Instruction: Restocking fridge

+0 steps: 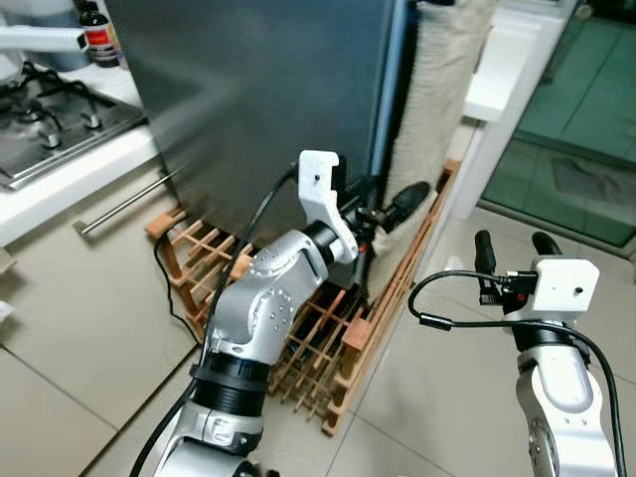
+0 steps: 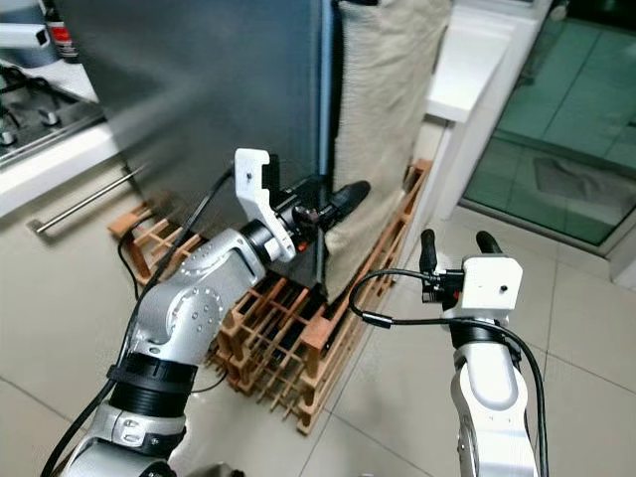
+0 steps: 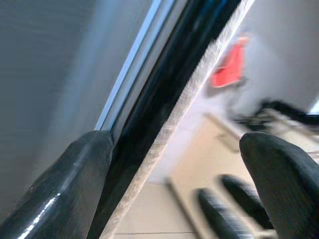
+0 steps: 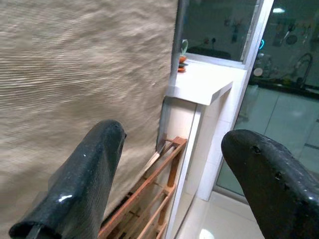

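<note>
The grey fridge (image 1: 268, 99) stands shut straight ahead, a beige cloth (image 1: 437, 109) hanging down its side. Left gripper (image 1: 383, 217) is up at the door's edge, fingers spread, gripping nothing. Right gripper (image 1: 515, 246) hovers beside, spread wide and empty, to the right of the wooden rack (image 1: 338, 348).

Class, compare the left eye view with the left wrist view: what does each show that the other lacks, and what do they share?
Left eye view alone: the gas hob, the dark bottle on the counter, the wooden rack on the floor, and the right gripper held open beside it. Left wrist view alone: a blurred red shape beyond the cloth. Both: the left gripper, open at the edge of the grey fridge door, and the beige cloth hanging alongside it.
</note>
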